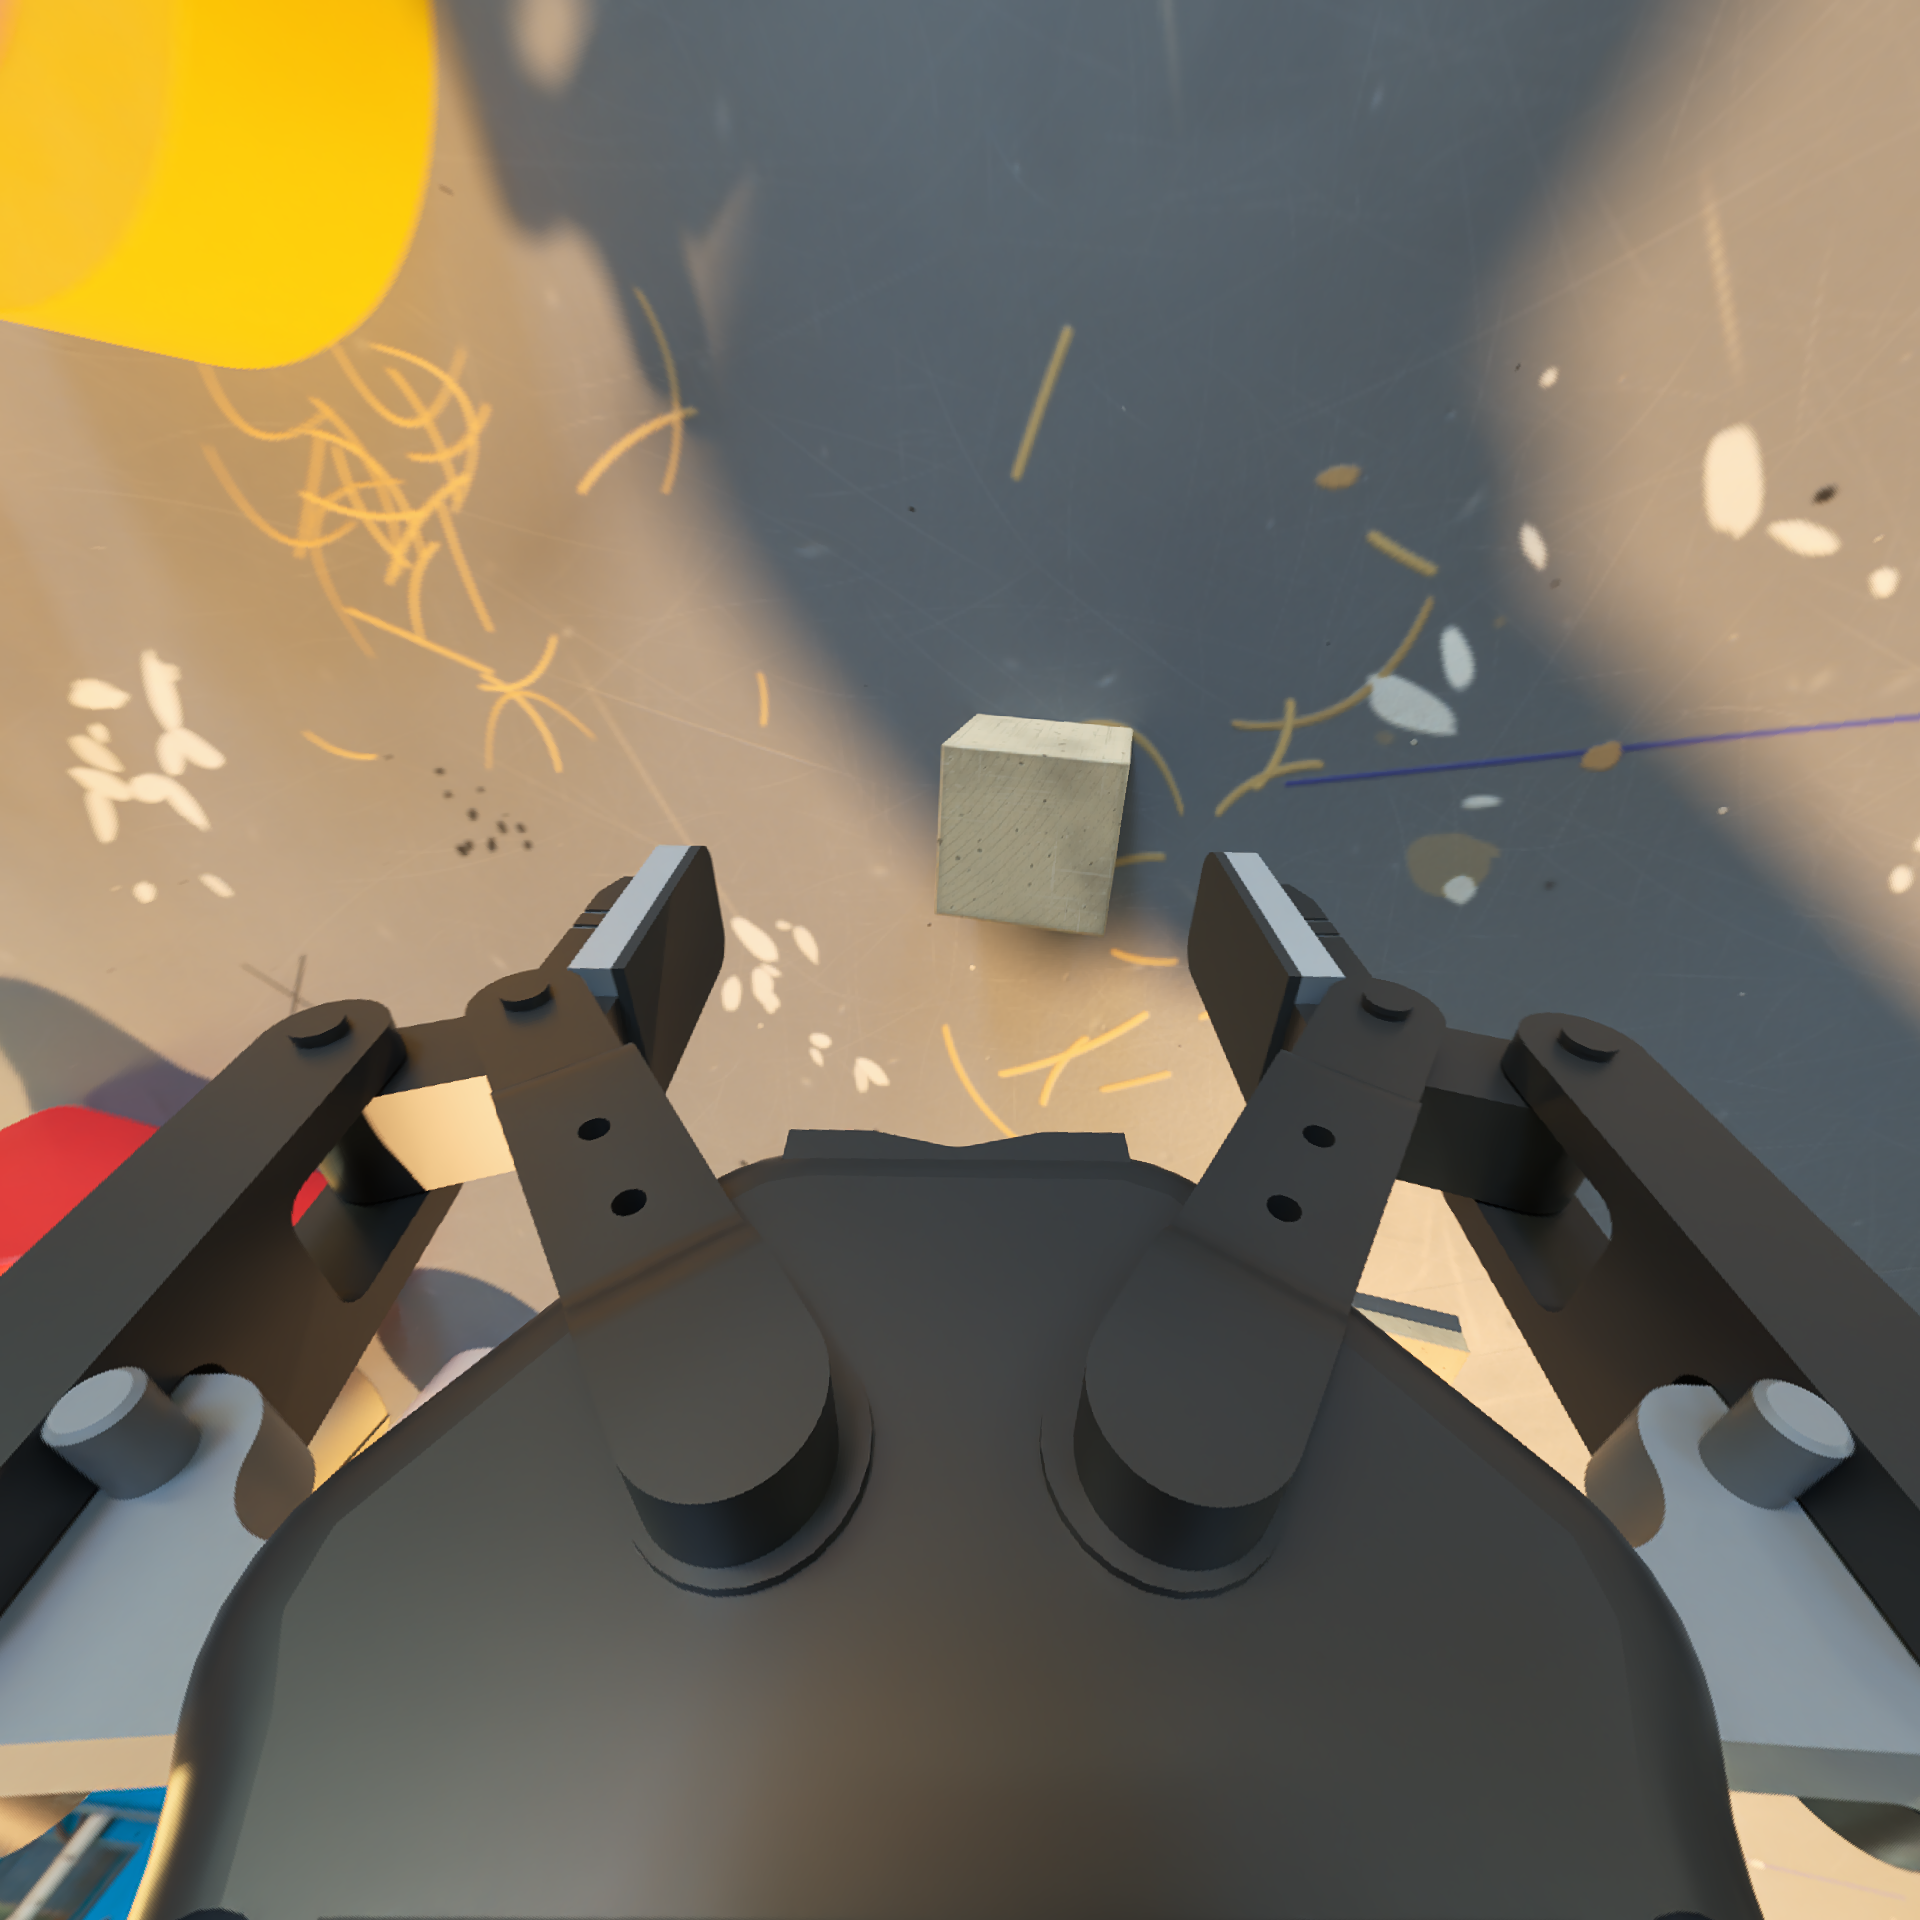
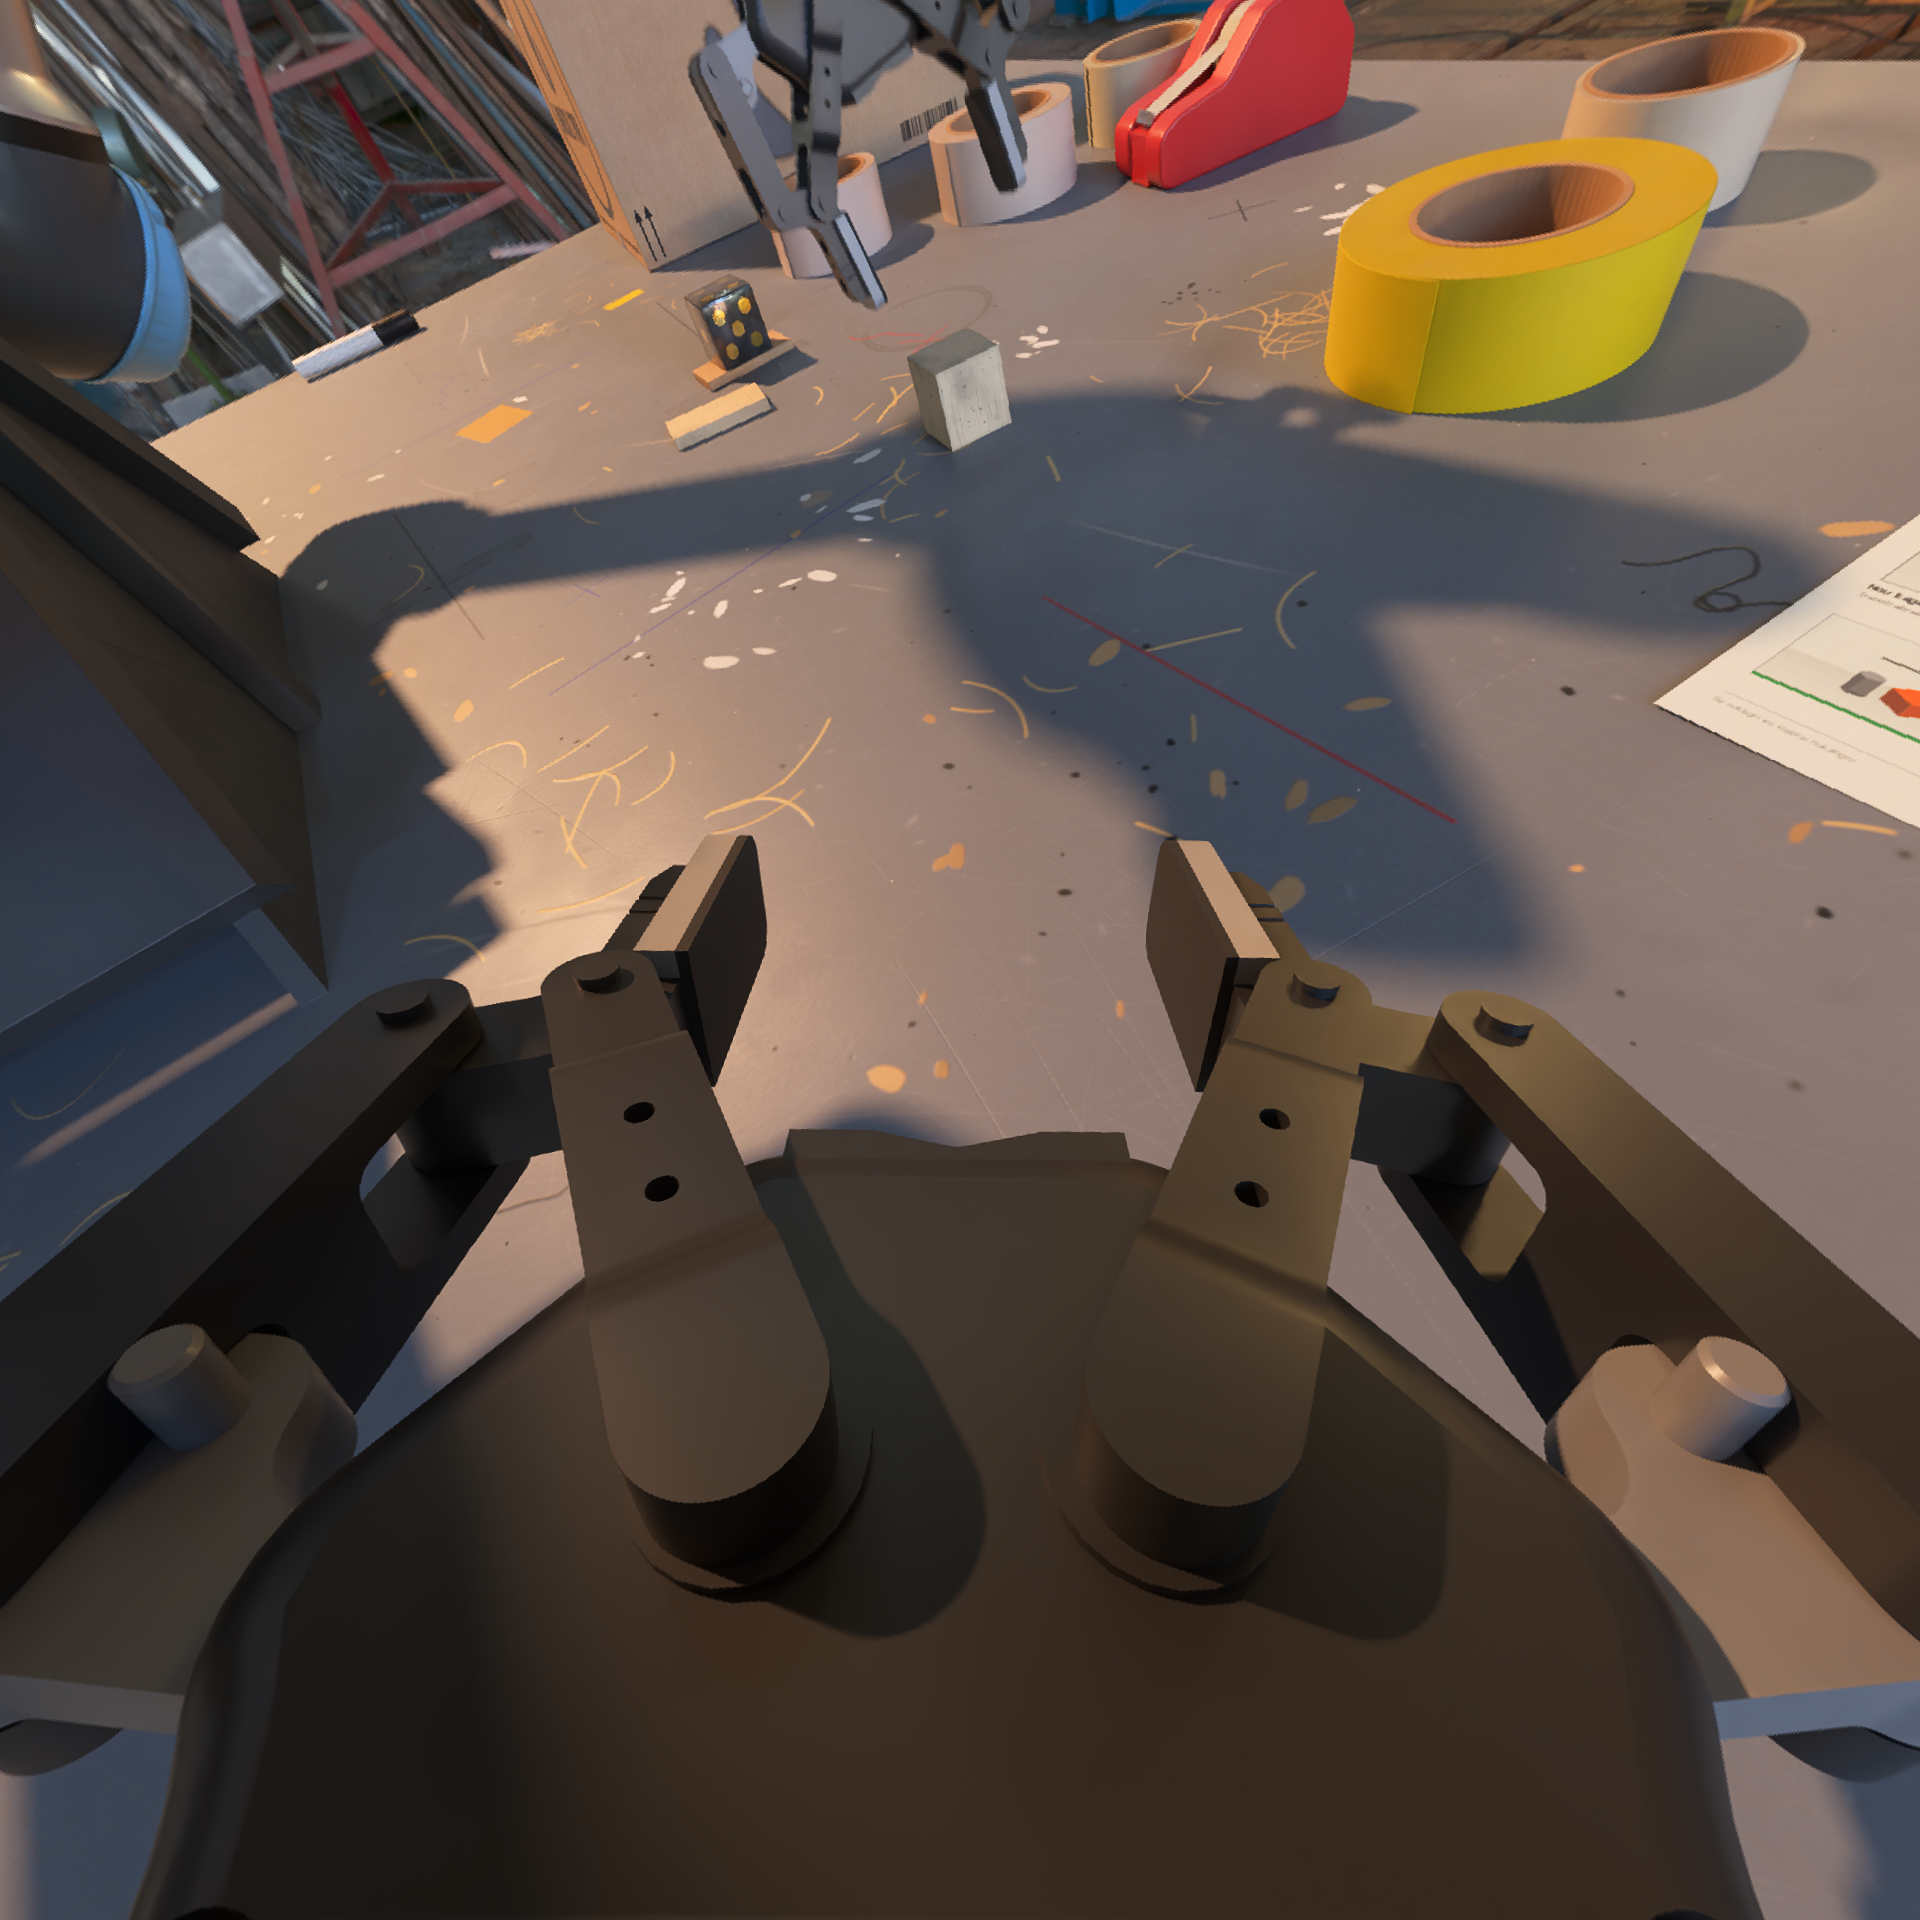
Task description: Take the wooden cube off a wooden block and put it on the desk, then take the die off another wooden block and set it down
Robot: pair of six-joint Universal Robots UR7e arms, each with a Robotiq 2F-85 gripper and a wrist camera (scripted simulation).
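Note:
The pale wooden cube (image 1: 1032, 823) rests on the grey desk (image 1: 1247, 312), below and just ahead of my open, empty left gripper (image 1: 956, 914). In the right wrist view the cube (image 2: 958, 387) stands on the desk, with the left gripper (image 2: 930, 223) open above and behind it. A dark die with yellow dots (image 2: 729, 320) sits on a thin wooden block (image 2: 744, 364). A second flat wooden block (image 2: 719, 416) lies bare beside it. My right gripper (image 2: 956, 935) is open and empty, low over the desk, far from these objects.
A big yellow tape roll (image 2: 1517, 275) stands left of the cube in the left wrist view (image 1: 208, 166). A red tape dispenser (image 2: 1236, 88), several pale tape rolls (image 2: 1003, 156), a cardboard box (image 2: 634, 125), a marker (image 2: 353, 345) and a printed sheet (image 2: 1829, 675) surround the area.

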